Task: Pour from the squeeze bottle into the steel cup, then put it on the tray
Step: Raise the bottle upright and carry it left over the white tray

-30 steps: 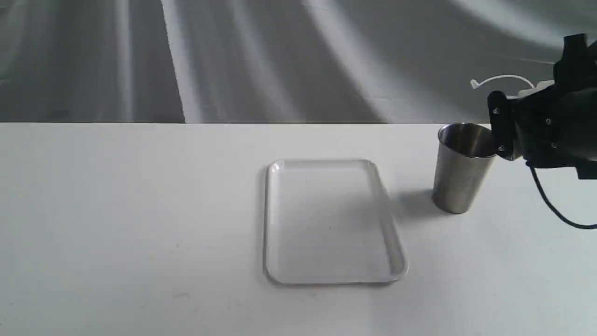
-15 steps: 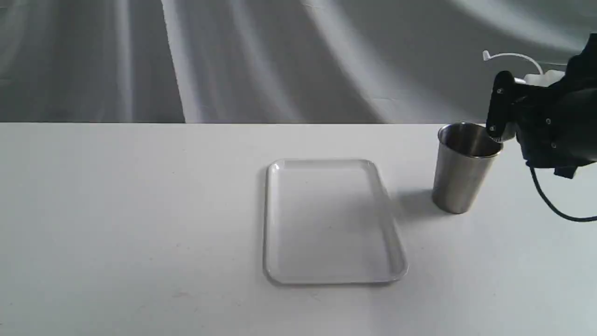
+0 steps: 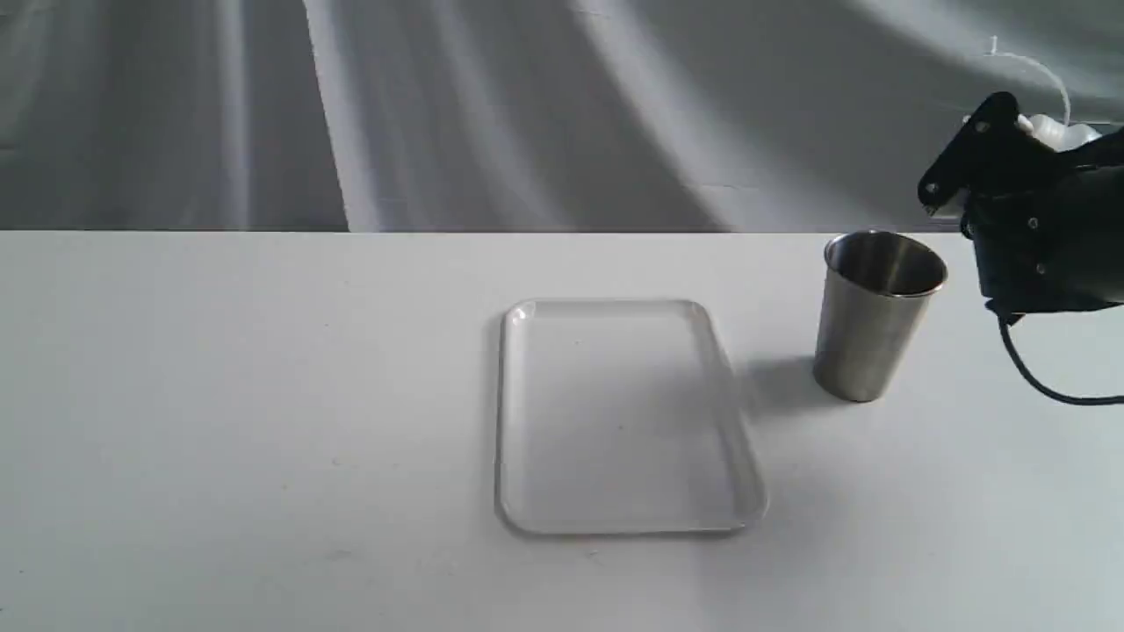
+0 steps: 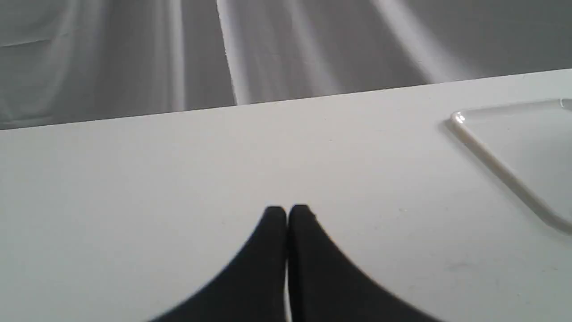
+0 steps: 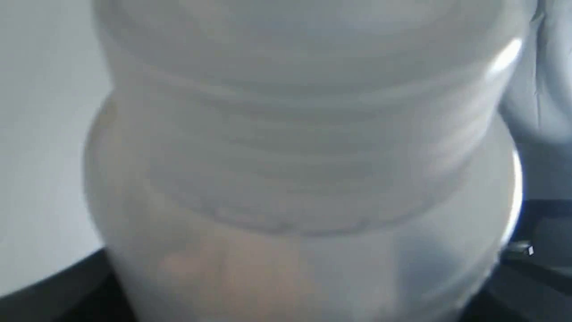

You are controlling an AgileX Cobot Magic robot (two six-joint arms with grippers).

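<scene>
Squeeze bottle (image 5: 295,170) clamped in right gripper (image 3: 983,154), neck upward, left gripper (image 4: 287,214) pinched closed

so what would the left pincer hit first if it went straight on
Looks free: only bare table ahead of the left pincer, tray off to the side; depth is unclear.

The tapered brushed stainless steel cup (image 3: 878,325) at right shows a satin metal sheen. The flat white rectangular plastic tray (image 3: 615,412), centre, is smooth and glossy-rimmed. The translucent whitish soft plastic squeeze bottle (image 5: 286,179) looks smooth.
</scene>
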